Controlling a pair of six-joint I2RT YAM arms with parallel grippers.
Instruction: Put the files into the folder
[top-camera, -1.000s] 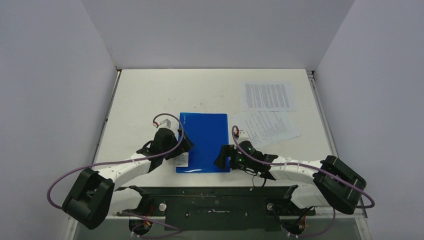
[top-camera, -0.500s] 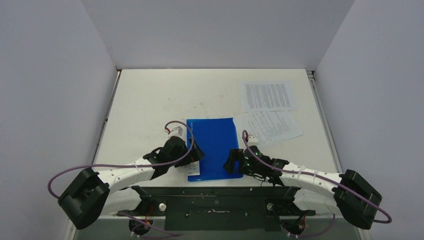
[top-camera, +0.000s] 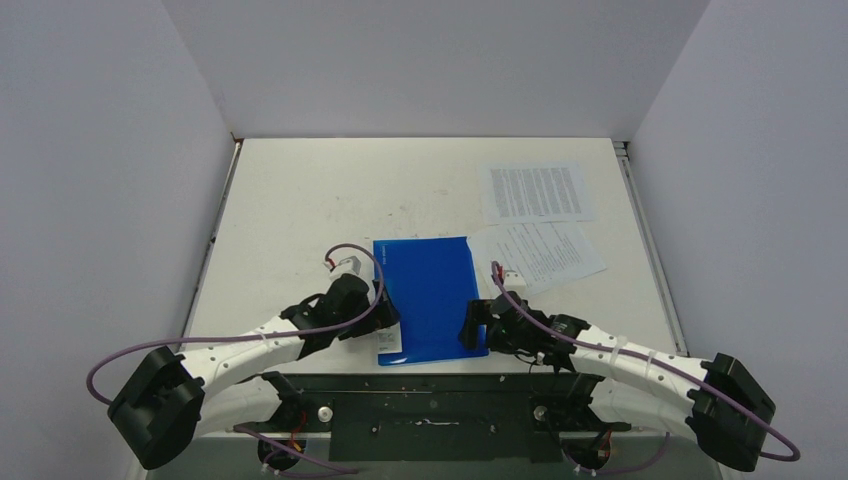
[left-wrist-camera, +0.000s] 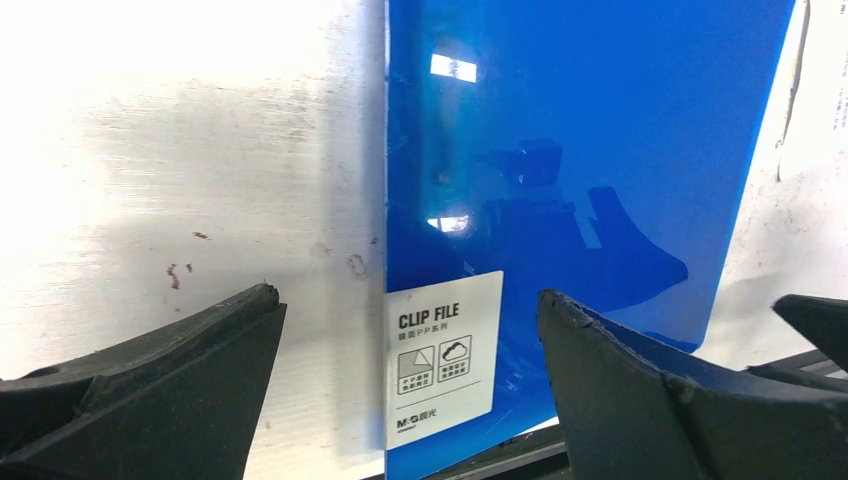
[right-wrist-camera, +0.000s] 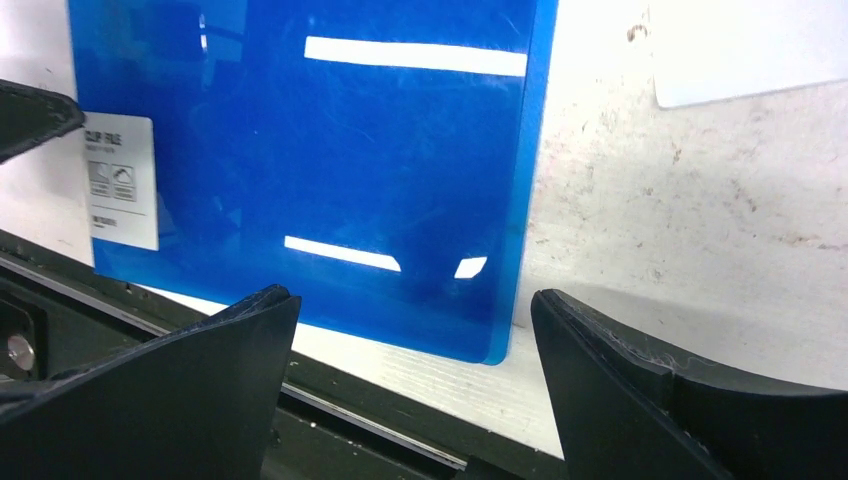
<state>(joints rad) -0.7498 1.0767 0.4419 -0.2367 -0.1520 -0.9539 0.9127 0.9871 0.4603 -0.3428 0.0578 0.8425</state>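
Observation:
The blue folder (top-camera: 428, 298) lies closed near the table's front edge, its white label (left-wrist-camera: 442, 355) at the near left corner. Two white printed files lie at the back right: one (top-camera: 535, 192) squared, one (top-camera: 540, 254) tilted just right of the folder. My left gripper (top-camera: 385, 322) is open at the folder's near left edge, its jaws straddling the spine and label. My right gripper (top-camera: 474, 328) is open at the folder's near right corner (right-wrist-camera: 497, 345), jaws either side of that corner. Neither holds anything.
The black mounting rail (top-camera: 430, 395) runs along the front edge just below the folder. White walls close in the table on three sides. A corner of a sheet (right-wrist-camera: 745, 45) shows in the right wrist view.
The folder has slid right and toward the front edge, then settled. Both grippers moved nearer the front along its sides; the right arm stretched out further to the right.

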